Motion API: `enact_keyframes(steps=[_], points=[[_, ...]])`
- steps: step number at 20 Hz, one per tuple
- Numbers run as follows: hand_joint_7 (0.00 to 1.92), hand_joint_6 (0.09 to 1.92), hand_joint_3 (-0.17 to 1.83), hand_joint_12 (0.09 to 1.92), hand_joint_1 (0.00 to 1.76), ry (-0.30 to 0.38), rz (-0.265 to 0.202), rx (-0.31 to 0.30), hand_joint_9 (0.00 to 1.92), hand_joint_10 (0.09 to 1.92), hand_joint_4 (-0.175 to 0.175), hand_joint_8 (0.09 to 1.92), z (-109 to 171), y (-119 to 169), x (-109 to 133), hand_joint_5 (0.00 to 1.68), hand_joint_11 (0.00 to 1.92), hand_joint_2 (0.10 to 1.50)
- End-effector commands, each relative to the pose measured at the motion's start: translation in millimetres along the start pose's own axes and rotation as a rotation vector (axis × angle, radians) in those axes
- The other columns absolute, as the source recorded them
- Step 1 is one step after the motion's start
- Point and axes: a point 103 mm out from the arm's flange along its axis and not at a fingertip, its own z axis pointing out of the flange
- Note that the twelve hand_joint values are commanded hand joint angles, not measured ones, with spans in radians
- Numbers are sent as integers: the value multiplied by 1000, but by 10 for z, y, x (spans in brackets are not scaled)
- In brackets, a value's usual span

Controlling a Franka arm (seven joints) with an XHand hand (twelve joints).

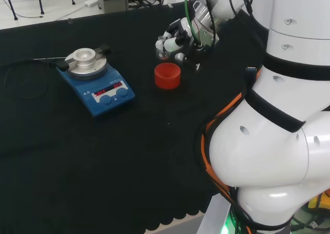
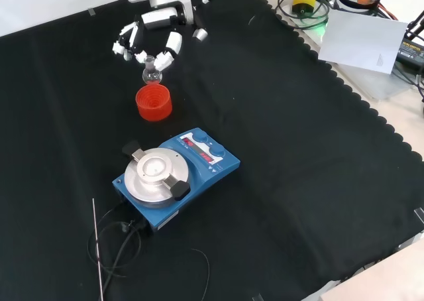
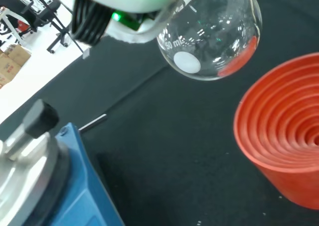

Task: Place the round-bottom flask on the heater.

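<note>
My hand (image 2: 154,32) has its fingers curled round the neck of the clear round-bottom flask (image 2: 152,75), holding it in the air just above the red ribbed stand (image 2: 154,103), with the blue heater (image 2: 173,177) nearer the front camera, its round metal top bare.

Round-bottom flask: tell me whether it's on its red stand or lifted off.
Lifted off. The round-bottom flask hangs from the robot hand, clear of the empty red stand.
</note>
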Motion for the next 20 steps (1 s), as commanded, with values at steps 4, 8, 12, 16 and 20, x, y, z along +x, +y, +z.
enact_keyframes(steps=[4,8,12,16,20], points=[[359,1127,932,1360,1086,10,-38,13,619,574,167,562,-14,-12,239,1091,193,614],[360,1127,933,1360,1086,17,-79,23,619,574,167,562,15,82,508,1091,194,614],[360,1128,934,1360,1086,16,-135,46,619,574,168,563,101,194,830,1091,201,613],[360,1128,935,1360,1087,16,-192,74,619,575,168,563,238,297,1186,1091,212,613],[362,1128,936,1358,1087,19,-248,111,619,575,168,564,442,341,1536,1091,220,612]])
